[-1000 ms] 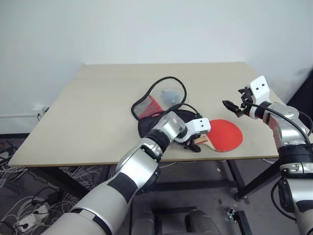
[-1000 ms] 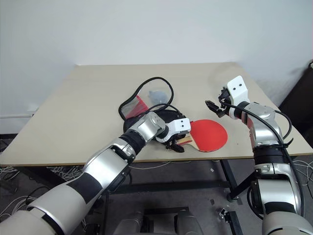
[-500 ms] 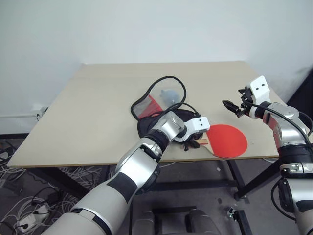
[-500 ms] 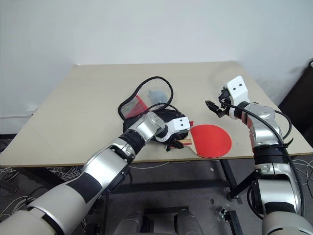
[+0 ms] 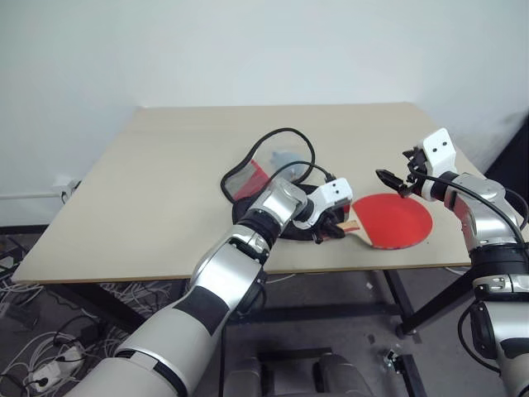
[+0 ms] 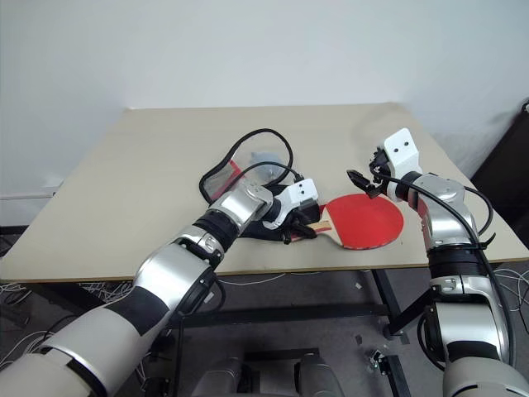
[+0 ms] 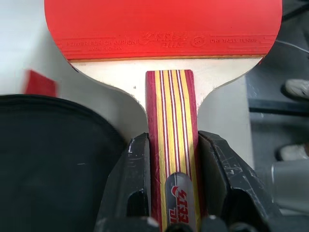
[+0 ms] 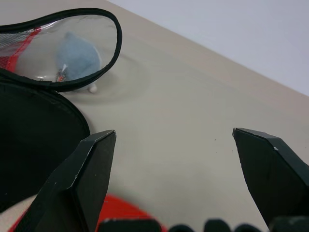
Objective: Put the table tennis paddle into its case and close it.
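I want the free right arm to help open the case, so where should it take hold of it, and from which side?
Probably the raised clear flap of the case, at its black zip rim. It stands up off the table, so open fingers can straddle the edge. Come from the right, over the paddle that the left gripper holds by the handle. The right gripper hangs open there.

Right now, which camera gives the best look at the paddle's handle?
The left wrist view: the striped wooden handle runs up the frame, clamped between the left end effector's black fingers. In the head views the handle is mostly hidden behind that end effector; the right wrist view catches a red sliver of the blade.
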Controlling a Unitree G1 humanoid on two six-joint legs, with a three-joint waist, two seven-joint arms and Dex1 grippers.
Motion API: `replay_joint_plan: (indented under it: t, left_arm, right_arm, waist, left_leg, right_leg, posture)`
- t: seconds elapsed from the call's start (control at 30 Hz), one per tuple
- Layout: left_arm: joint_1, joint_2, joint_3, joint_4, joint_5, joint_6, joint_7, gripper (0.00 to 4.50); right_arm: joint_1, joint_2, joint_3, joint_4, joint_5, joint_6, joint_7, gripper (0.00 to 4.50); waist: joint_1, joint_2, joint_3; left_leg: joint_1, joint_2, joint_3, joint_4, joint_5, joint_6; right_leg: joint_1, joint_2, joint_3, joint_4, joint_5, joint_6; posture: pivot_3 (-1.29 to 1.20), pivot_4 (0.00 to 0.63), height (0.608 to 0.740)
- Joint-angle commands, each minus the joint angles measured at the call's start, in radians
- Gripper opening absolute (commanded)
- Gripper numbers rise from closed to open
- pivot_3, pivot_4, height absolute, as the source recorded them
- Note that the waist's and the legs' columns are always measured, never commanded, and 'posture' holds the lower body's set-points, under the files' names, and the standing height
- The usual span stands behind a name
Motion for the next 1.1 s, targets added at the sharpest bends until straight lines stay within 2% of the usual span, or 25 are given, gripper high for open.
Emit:
replay_joint_plan:
  t: [0.03,0.4,0.67,1.1]
  left_arm:
    - [-0.056,0.031,0.028,-0.05,-0.029,-0.021,-0.022,1.01]
    - [-0.06,0.175,-0.009,-0.016,0.02,-0.09,-0.094,1.01]
    - [-0.041,0.277,-0.014,0.015,0.031,-0.195,-0.168,1.01]
    - [-0.016,0.37,-0.027,0.105,0.074,-0.309,-0.121,1.01]
  right_arm:
    - [-0.032,-0.007,-0.037,-0.011,0.002,-0.022,-0.029,4.21]
    - [-0.066,-0.02,-0.104,-0.03,0.065,-0.008,-0.007,4.21]
    - [-0.003,-0.038,-0.17,-0.199,0.196,0.111,0.078,4.21]
    - [0.099,-0.064,-0.171,-0.296,0.211,0.169,0.081,4.21]
  waist:
    - [0.0,0.0,0.0]
    - [0.0,0.0,0.0]
    - [0.0,0.0,0.0]
    - [0.001,0.0,0.0]
  left_leg:
    - [0.0,0.0,0.0,0.0,0.0,0.0]
    - [0.0,0.0,0.0,-0.001,0.0,0.0]
    - [0.0,0.0,0.0,-0.001,0.0,0.0]
    - [-0.001,0.0,0.0,0.0,0.0,0.0]
  right_leg:
    - [0.0,0.0,0.0,0.0,0.0,0.0]
    - [0.0,0.0,0.0,0.0,0.0,0.0]
    - [-0.001,0.0,0.0,0.0,0.0,0.0]
    - [-0.001,0.0,0.0,0.0,0.0,0.0]
  posture:
    - [0.0,0.0,0.74]
    - [0.0,0.0,0.74]
    - [0.0,0.0,0.74]
    - [0.0,0.0,0.74]
